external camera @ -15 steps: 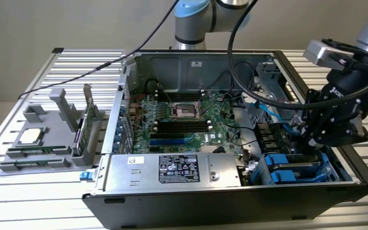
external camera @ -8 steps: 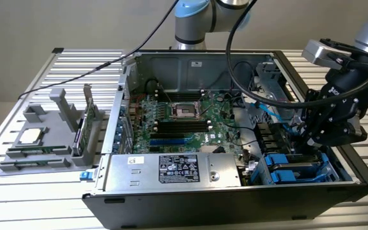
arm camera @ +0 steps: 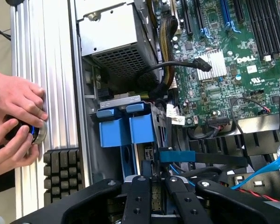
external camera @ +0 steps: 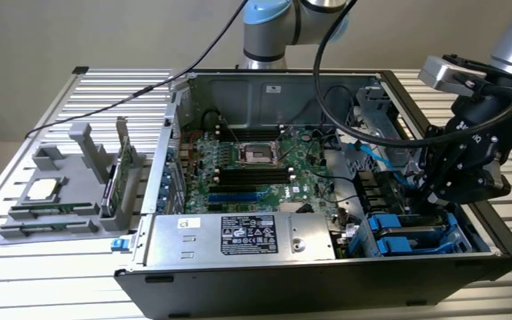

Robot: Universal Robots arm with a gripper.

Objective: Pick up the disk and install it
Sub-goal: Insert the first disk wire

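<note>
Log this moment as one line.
claw low over blue drive carriers | inside open computer case | person's hands on round knob outside case

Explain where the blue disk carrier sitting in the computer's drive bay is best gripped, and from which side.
Probably grip the disk carrier by the blue tabs at its exposed end, coming in through the open side of the case. The rest sits sunk in the metal bay, with cables close by, so that end offers the free surfaces.
</note>
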